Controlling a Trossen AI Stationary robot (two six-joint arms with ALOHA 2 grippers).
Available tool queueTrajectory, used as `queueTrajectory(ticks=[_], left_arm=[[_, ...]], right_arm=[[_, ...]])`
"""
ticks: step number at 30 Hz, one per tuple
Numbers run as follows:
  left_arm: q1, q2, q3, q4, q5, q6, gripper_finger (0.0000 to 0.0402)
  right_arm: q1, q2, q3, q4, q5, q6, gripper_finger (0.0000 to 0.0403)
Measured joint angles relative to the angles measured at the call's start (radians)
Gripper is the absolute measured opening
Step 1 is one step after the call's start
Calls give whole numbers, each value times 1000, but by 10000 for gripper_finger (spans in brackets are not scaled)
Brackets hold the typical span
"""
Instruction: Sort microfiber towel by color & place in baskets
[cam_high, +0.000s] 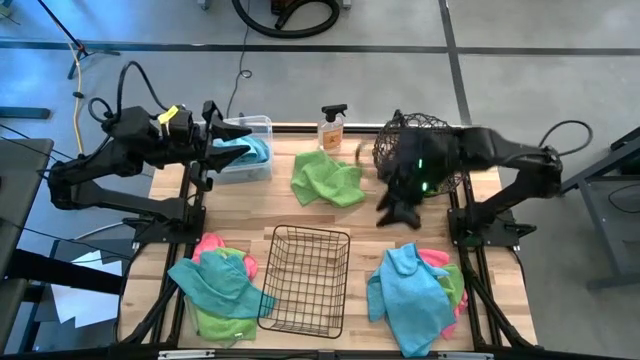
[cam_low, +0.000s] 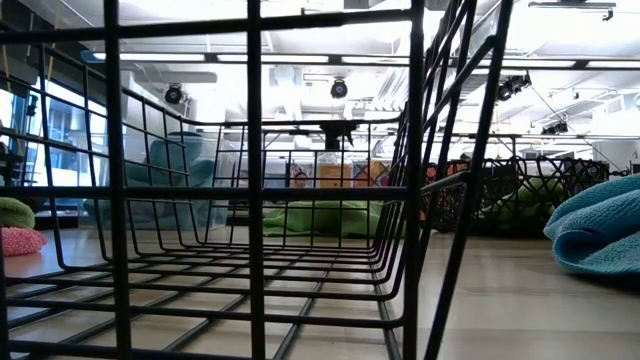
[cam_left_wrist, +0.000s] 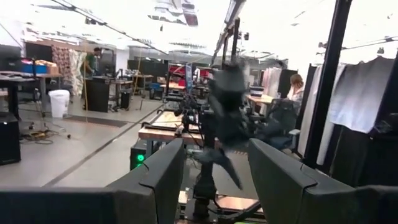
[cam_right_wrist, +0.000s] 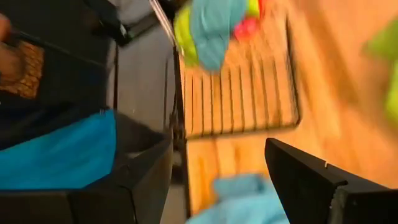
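Nearest me on the surface (cam_high: 480, 205) lie two mixed heaps of towels. The heap on my right (cam_high: 415, 285), a teal cloth over pink and green, sits just on the near side of my right hand (cam_high: 397, 212); the heap on my left (cam_high: 220, 285) lies well apart from either hand. Between the heaps stands the black wire basket (cam_high: 308, 280), empty, its long axis running near to far.

I judge that the coming move turns on this: the right heap lies directly nearward of the right hand, so the right arm is the nearer one. Its hand points down and toward the near edge, fingers (cam_right_wrist: 314, 180) spread apart and holding nothing, with teal cloth showing between them in the right wrist view.

Farther off, a loose green towel (cam_high: 327, 178) lies at mid-surface beside the spray bottle (cam_high: 332, 127). The round wire basket (cam_high: 408, 145) sits at the far right, partly under the right arm.

At the far left, the clear bin (cam_high: 250, 150) holds a teal towel (cam_high: 248, 152). My left hand (cam_high: 235, 133) hovers above that bin, level, pointing across toward the right arm, fingers (cam_left_wrist: 280, 180) parted and empty.
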Motion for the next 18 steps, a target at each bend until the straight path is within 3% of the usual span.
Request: queueTrajectory(ticks=[6,10,18], left_arm=[[0,-13,0,-6,-2,18,165],[0,-14,0,-10,-2,52,165],[0,-14,0,-31,-2,64,165]], right_arm=[[226,94,0,-229,216,307,252],[335,195,0,-342,226,520,252],[454,421,0,-307,169,763,252]])
